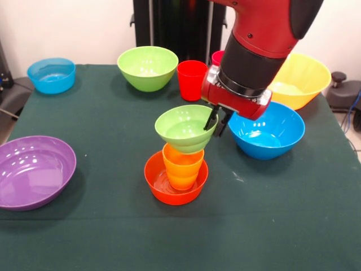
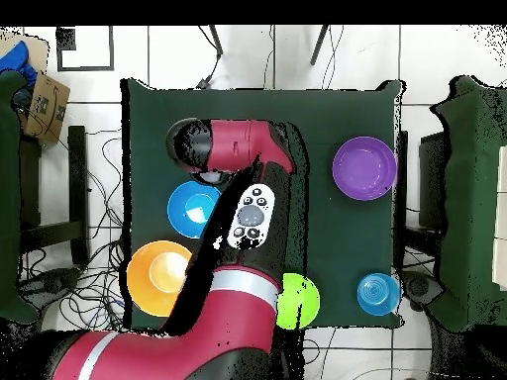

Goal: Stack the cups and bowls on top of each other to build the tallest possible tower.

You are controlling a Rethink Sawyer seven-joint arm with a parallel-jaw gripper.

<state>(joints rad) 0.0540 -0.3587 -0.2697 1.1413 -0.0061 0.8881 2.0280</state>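
Centrally, glossy round green bowl [image 1: 186, 127] tilted above tapered orange cup [image 1: 183, 165], hand [image 1: 218, 119] gripping rim

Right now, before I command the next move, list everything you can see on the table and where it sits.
small orange bowl: one, orange, table centre, base of the stack
yellow-orange cup: one, standing in the orange bowl
small green bowl: one, light green, tilted above the cup, rim at the gripper
large green bowl: one, green, far side
red cup: one, red, beside the large green bowl
pink cup: one, mostly hidden behind the arm
yellow bowl: one, far right
blue bowl: one, right of the stack
small blue bowl: one, far left corner
purple bowl: one, left edge
gripper: one, black fingers on the small green bowl's rim
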